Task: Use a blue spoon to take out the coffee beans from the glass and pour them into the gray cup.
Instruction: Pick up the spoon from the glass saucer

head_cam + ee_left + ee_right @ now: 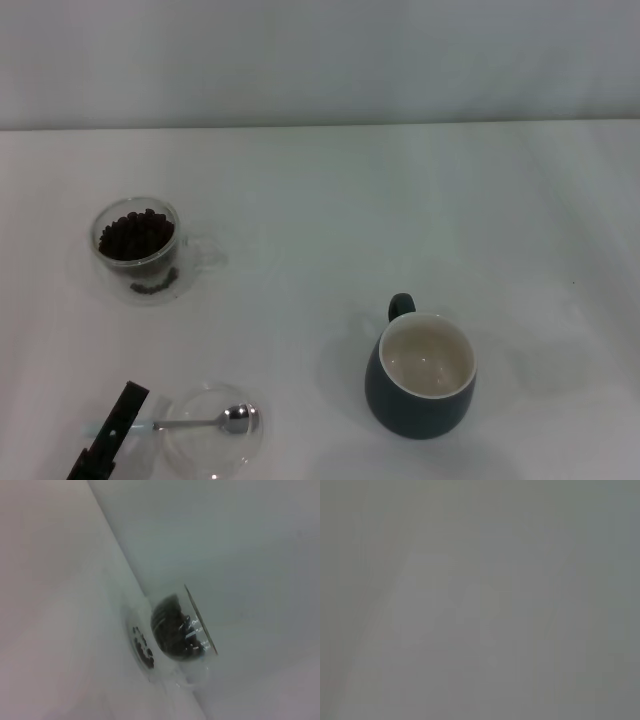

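Currently I note my left gripper [112, 432] at 7 o'clock over the blue spoon [200, 422] handle, positioned for pickup; gripper open; right gripper unseen.

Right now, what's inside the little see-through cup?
The glass holds a heap of dark coffee beans, filling it nearly to the rim. Only the top ones and those against the wall show; the beans underneath are covered by the rest.

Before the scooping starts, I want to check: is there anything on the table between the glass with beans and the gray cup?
Nothing visible: bare table lies between the glass and the gray cup.
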Robot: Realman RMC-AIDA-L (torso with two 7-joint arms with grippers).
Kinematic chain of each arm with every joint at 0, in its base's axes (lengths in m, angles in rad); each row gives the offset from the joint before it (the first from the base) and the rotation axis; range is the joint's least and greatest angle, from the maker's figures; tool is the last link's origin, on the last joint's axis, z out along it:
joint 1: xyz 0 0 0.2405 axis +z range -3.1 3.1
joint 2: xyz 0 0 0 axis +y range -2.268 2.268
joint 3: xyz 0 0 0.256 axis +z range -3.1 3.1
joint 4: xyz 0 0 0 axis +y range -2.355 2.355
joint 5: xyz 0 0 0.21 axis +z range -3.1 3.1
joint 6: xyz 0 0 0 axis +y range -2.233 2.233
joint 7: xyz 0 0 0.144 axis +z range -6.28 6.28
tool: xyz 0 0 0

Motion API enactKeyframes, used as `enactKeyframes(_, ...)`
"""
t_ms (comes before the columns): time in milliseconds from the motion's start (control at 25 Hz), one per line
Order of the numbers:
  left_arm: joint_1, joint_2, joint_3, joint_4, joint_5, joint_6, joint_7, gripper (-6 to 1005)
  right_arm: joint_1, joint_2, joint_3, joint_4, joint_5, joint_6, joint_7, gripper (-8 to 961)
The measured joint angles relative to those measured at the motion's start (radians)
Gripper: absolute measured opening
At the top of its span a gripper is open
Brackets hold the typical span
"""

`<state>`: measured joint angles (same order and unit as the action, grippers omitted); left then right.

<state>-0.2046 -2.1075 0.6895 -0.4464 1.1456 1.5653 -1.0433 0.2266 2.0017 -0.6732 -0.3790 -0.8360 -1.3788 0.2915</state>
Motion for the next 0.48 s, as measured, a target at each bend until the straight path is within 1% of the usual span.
enactKeyframes(480, 0.009, 0.000, -0.003, -0.002, 0.017, 0.006, 0.015, 872, -0.013, 0.002, 0.000, 0.003, 0.010, -0.019, 0.000, 636)
